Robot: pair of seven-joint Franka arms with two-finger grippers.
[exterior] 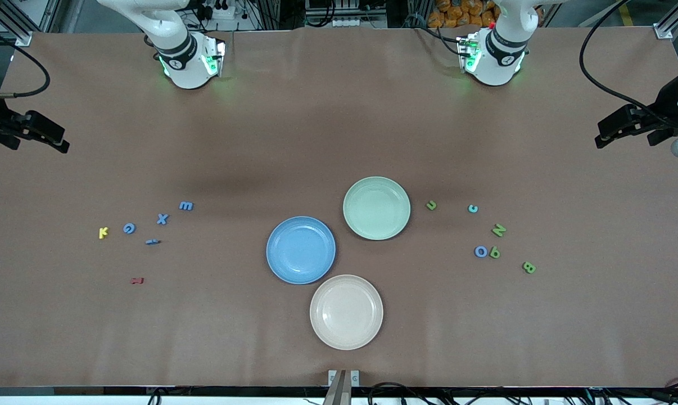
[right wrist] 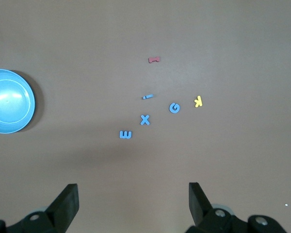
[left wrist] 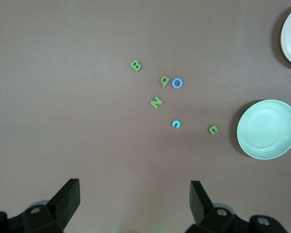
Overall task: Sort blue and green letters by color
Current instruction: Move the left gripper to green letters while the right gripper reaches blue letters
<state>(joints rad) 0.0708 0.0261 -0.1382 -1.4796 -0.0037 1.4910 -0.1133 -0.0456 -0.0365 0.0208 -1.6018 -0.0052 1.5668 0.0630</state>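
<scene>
Several blue letters lie toward the right arm's end of the table: m [exterior: 186,206], X [exterior: 162,219], G [exterior: 129,228] and a thin i [exterior: 152,242]. Toward the left arm's end lie green u [exterior: 430,205], N [exterior: 498,229], 9 [exterior: 495,253] and B [exterior: 529,268], with a blue O [exterior: 480,251] and a small blue c [exterior: 473,208] among them. My left gripper [left wrist: 135,183] hangs open, high over that end's letters. My right gripper [right wrist: 133,185] hangs open, high over the blue group. Neither holds anything.
Three plates sit mid-table: a blue plate [exterior: 301,250], a pale green plate [exterior: 376,207] and, nearest the front camera, a cream plate [exterior: 346,311]. A yellow K [exterior: 103,232] and a dark red letter [exterior: 138,280] lie beside the blue group.
</scene>
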